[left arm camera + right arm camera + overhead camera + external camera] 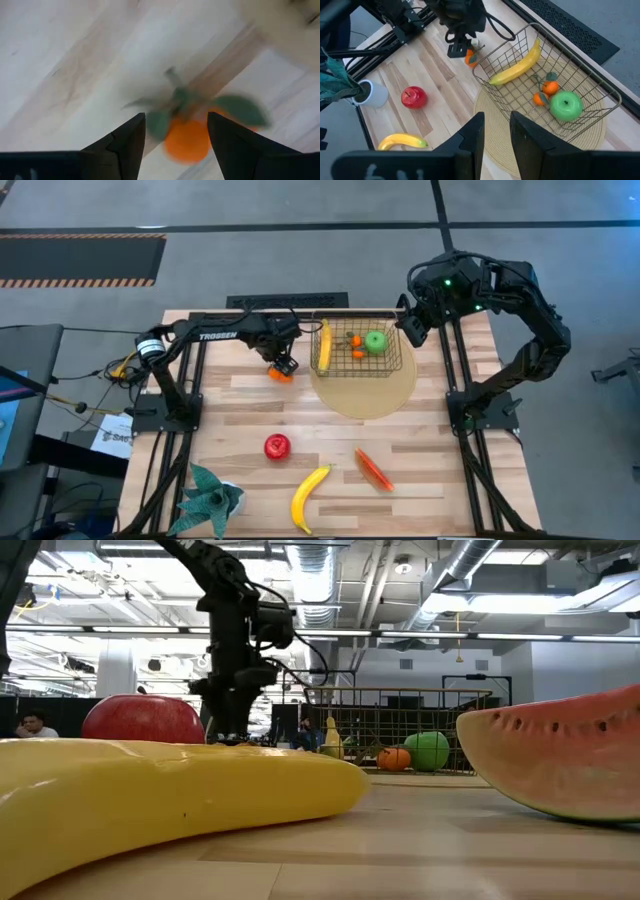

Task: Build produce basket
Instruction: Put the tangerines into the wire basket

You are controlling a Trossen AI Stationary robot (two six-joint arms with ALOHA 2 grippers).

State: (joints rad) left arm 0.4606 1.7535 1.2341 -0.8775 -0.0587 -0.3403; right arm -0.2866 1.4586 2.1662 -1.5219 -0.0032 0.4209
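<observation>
The gold wire basket (357, 347) stands on the round tan mat (365, 395) and holds a yellow banana (323, 345), a small orange cluster (355, 346) and a green apple (375, 341). My left gripper (283, 364) is open, low over another orange cluster with green leaves (187, 141), just left of the basket. I cannot tell whether its fingers touch the cluster. My right gripper (410, 332) hovers above the basket's far right corner, slightly open and empty. A red apple (277, 446), a second banana (309, 497) and an orange-red slice (373, 469) lie on the near part of the table.
A teal spiky plant in a white pot (212, 500) stands at the near left corner. Bare wood lies between the basket and the near produce. In the low view the banana (170, 800) and the slice (560, 765) fill the foreground.
</observation>
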